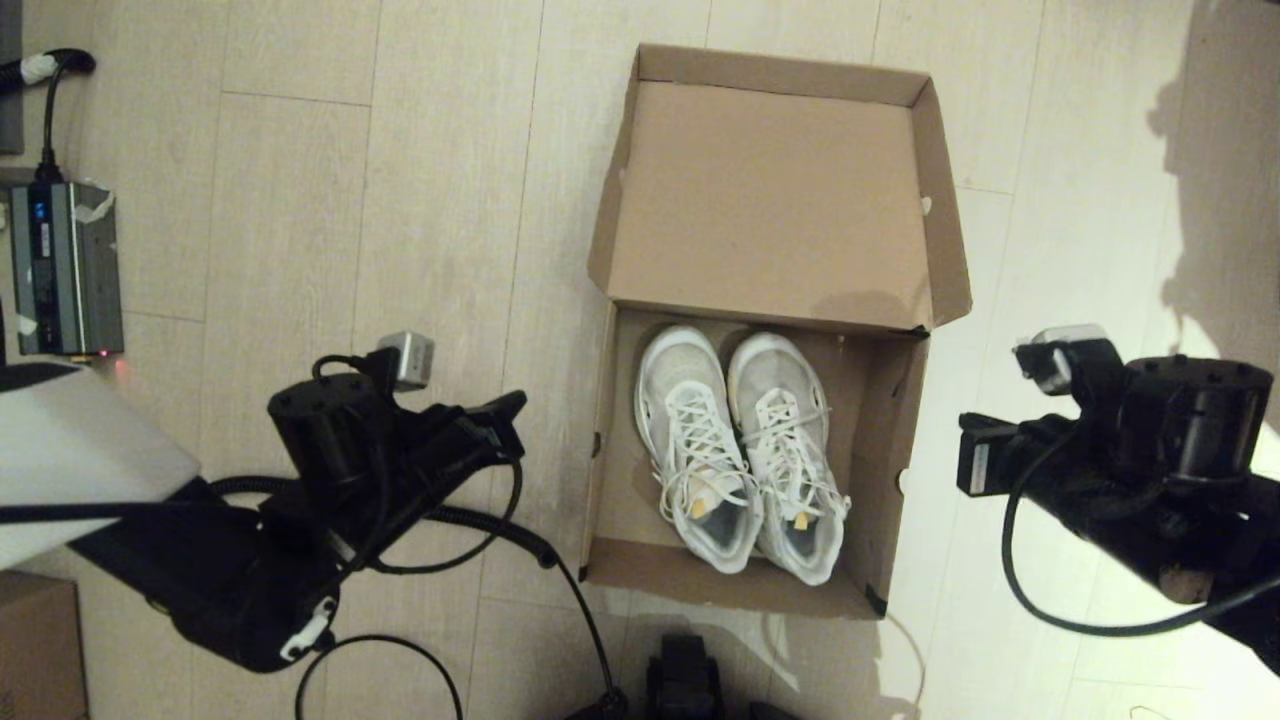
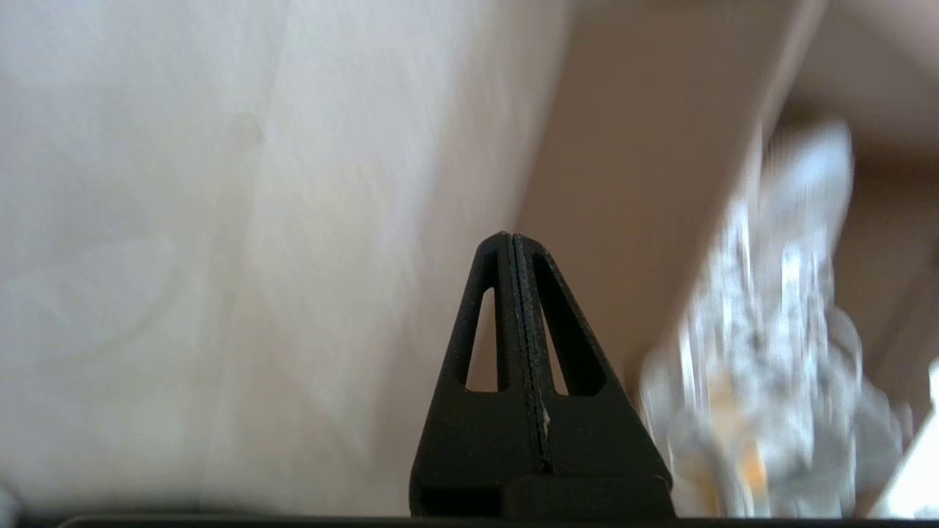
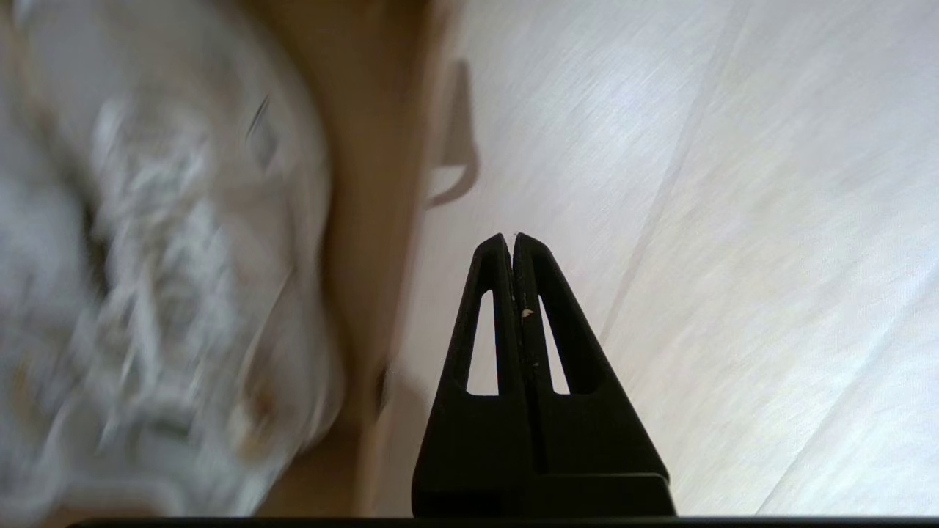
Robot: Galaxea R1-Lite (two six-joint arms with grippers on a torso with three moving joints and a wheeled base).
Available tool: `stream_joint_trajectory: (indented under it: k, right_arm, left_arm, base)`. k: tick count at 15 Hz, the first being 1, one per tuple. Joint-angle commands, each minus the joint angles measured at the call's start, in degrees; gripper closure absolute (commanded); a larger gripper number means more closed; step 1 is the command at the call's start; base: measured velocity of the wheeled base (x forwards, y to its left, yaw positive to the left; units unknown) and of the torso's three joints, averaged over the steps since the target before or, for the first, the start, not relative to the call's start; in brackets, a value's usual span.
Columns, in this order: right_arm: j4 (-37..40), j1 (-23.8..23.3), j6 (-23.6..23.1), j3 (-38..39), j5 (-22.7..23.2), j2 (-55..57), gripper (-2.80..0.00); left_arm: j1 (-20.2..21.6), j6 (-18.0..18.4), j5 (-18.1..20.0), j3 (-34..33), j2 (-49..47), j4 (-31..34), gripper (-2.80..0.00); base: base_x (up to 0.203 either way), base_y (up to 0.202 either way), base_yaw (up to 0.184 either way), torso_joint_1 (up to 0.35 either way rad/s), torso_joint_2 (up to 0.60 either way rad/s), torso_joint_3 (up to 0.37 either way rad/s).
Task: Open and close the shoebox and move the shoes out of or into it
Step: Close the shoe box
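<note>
The brown shoebox (image 1: 603, 440) stands open on the wooden floor, its lid (image 1: 765, 190) folded back flat on the far side. Both white sneakers (image 1: 740, 450) lie side by side inside, toes toward the lid. My left gripper (image 1: 512, 402) hovers left of the box, shut and empty. The left wrist view shows its closed tips (image 2: 508, 236) before the box wall (image 2: 645, 169), with the sneakers (image 2: 770, 352) beyond. My right gripper (image 1: 968, 455) hangs right of the box, also shut and empty. The right wrist view shows its tips (image 3: 512, 236) over bare floor, beside the box wall (image 3: 374, 220) and sneakers (image 3: 169, 279).
A grey power unit (image 1: 65, 265) with a black cable sits on the floor at far left. A small cardboard box (image 1: 35, 640) is at the lower left corner. Black cables loop under my left arm, and my base (image 1: 685, 680) is just before the shoebox.
</note>
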State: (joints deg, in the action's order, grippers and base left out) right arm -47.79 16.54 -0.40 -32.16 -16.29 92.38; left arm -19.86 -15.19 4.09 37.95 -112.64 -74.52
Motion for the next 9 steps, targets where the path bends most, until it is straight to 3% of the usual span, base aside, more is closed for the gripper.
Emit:
stream_joint_trajectory:
  k: [1,4,5,6,7,8,9]
  right_arm:
    - [4.1,-2.2,-0.2,-7.3,-0.1,-2.4,0.0]
    - [21.2,-8.1,-1.5,-26.1,2.1,-4.1,0.0]
    - [28.3,-11.6,-2.0,-32.6,5.9,-4.0,0.0]
    - [34.6,-15.8,-2.2,-38.0,14.1,-3.2,0.0]
    - [38.8,-19.6,-2.1,-41.1,25.4,-1.9,0.0]
    - [43.0,-23.4,-1.8,-44.2,37.2,0.7,0.0]
    - [46.5,-26.2,-1.5,-47.1,44.8,4.8,0.0]
  left_arm:
    - [2.4,-0.1,0.5,5.9,4.2,4.6,0.0]
    - [6.0,0.0,3.8,21.3,7.9,18.9,0.0]
    - [7.0,0.0,5.5,27.2,8.1,24.1,0.0]
    - [7.8,-0.1,7.6,33.3,7.3,29.4,0.0]
    - [8.3,-0.6,9.6,38.9,5.5,33.4,0.0]
    - [8.6,-2.4,11.5,44.9,2.3,36.4,0.0]
    - [8.8,-5.5,12.9,51.0,-1.3,38.2,0.0]
  base:
    - [0.0,0.0,0.0,0.0,0.0,0.0]
    - [0.0,0.0,0.0,0.0,0.0,0.0]
    - [0.0,0.0,0.0,0.0,0.0,0.0]
    - [0.0,0.0,0.0,0.0,0.0,0.0]
    - [0.0,0.0,0.0,0.0,0.0,0.0]
    - [0.0,0.0,0.0,0.0,0.0,0.0]
    - [0.0,0.0,0.0,0.0,0.0,0.0]
